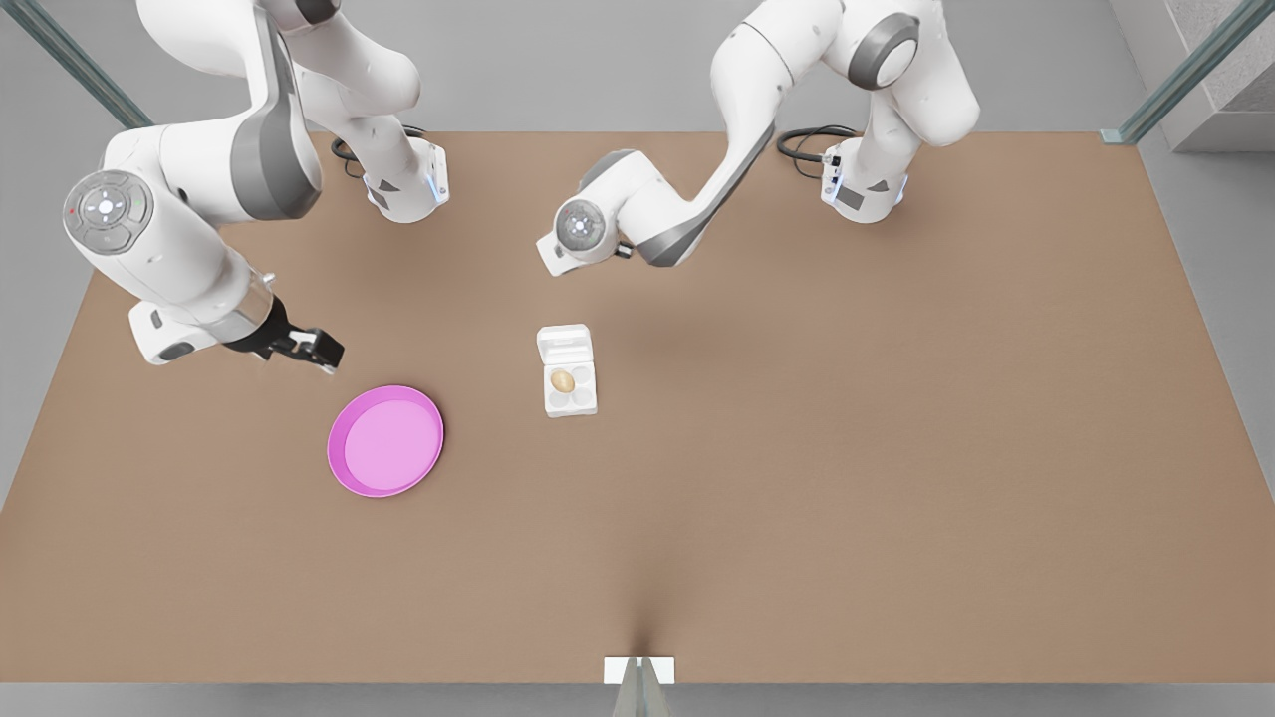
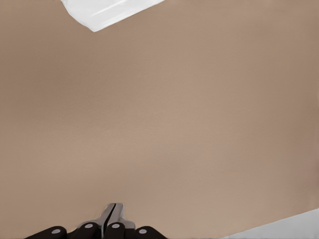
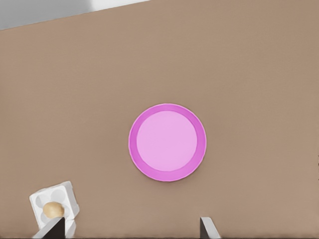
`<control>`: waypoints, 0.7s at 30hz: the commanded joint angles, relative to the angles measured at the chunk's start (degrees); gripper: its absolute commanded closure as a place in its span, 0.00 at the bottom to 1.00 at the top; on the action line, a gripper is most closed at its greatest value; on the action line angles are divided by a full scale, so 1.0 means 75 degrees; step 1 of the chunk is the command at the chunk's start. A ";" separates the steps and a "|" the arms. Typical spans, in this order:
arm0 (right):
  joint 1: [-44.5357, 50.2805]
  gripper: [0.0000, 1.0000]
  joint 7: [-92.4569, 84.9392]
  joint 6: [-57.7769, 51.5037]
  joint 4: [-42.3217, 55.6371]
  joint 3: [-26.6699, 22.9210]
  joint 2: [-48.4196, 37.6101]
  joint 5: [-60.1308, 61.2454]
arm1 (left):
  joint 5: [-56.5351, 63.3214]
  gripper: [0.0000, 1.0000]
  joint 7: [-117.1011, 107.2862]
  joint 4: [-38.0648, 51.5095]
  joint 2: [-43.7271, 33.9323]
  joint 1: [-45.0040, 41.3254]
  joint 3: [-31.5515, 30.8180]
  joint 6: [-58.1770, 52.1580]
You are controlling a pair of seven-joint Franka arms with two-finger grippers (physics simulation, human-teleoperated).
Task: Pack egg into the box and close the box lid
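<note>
The tan egg (image 1: 563, 380) sits in one cup of the white box (image 1: 572, 398) at the table's middle. The box lid (image 1: 566, 344) lies open on the far side of the cups. My right gripper (image 3: 130, 226) is open, its fingers wide apart, with the egg (image 3: 53, 209) and box (image 3: 63, 191) beside one finger. That arm's wrist (image 1: 581, 227) hovers behind the pink plate. My left gripper (image 1: 317, 354) is shut on nothing, just behind the box. Its closed fingertips (image 2: 112, 214) hang over bare table.
A round pink plate (image 1: 385, 440) (image 3: 167, 142) lies to the front view's left of the box. Both arm bases stand at the table's back edge. A small white marker (image 1: 638, 669) sits at the front edge. A white shape (image 2: 107, 12) crosses the left wrist view.
</note>
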 commanded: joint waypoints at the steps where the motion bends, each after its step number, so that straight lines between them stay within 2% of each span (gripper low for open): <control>1: -0.0030 0.00 -0.1750 -0.0584 0.0023 0.0002 -0.0005 0.0062 | -0.0447 0.79 -0.7776 0.0005 0.0297 0.0017 0.0034 0.3012; 3: -0.0030 0.00 -0.1750 -0.0584 0.0023 -0.0010 -0.0005 0.0074 | 0.0081 0.79 -0.7764 0.0005 0.0532 0.0005 0.0034 0.4043; 7: -0.0018 0.00 -0.1750 -0.0584 0.0023 -0.0022 0.0007 0.0074 | 0.0292 0.79 -0.7811 0.0005 0.0802 -0.0194 0.0023 0.4829; 11: -0.0147 0.00 -0.1750 -0.0584 0.0141 -0.0033 0.0066 0.0098 | 0.0280 0.79 -0.7834 0.0005 0.1083 -0.0358 0.0011 0.5099; 21: -0.0287 0.00 -0.1785 -0.0585 0.0234 -0.0033 0.0113 0.0121 | 0.0409 0.79 -0.7494 0.0017 0.1259 0.0087 0.0034 0.5111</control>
